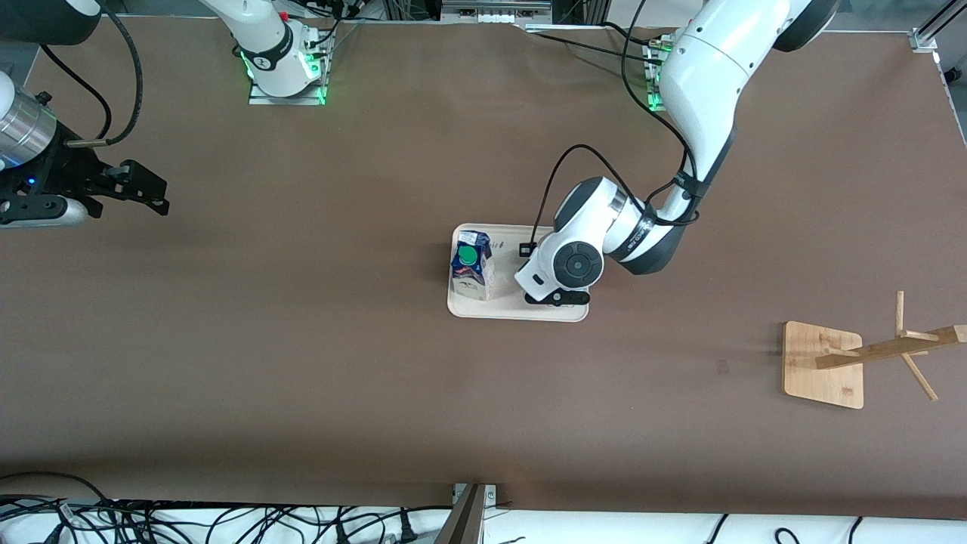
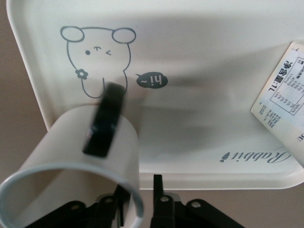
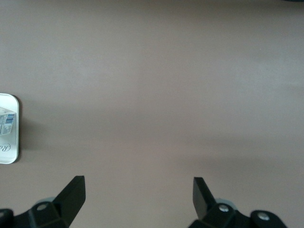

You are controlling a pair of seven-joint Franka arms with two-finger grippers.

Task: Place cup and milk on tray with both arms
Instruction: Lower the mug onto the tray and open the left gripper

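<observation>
The left gripper [image 2: 140,202] opens around the one cup's [image 2: 71,166] wall on the tray [image 1: 468,308], hiding it from above; one milk carton [image 1: 472,266] stands there. The right gripper [image 3: 138,190] waits spread near the table's [image 1: 302,363] edge.

white arms [image 1: 702,83], grey joints, black cables, black gripper [image 3: 137,199] fingers, green-lit bases
</observation>
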